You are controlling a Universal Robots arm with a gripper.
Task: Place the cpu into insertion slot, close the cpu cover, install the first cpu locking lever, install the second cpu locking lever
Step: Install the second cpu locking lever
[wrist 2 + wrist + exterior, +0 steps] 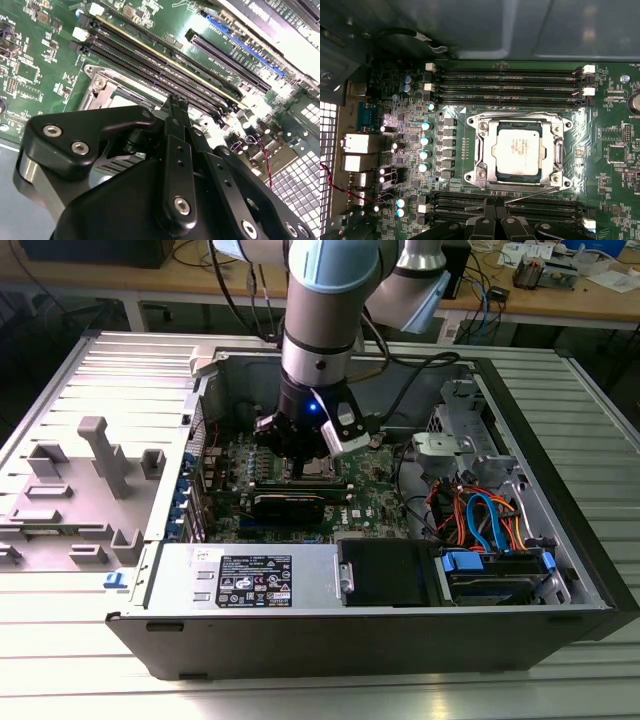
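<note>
Gripper (495,216) nearest the lens, fingers drawn together at the socket's edge beside a thin lever rod (530,196), grip unclear. Motherboard (620,145) wide, green. Cpu cover (489,145) down over the insertion slot (520,186); cpu (518,148) seated, silvery top showing. Levers likely left.

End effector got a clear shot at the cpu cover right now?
Probably yes. The end effector sits at the edge of the cpu cover, which lies flat over the cpu; no cables cross it.
</note>
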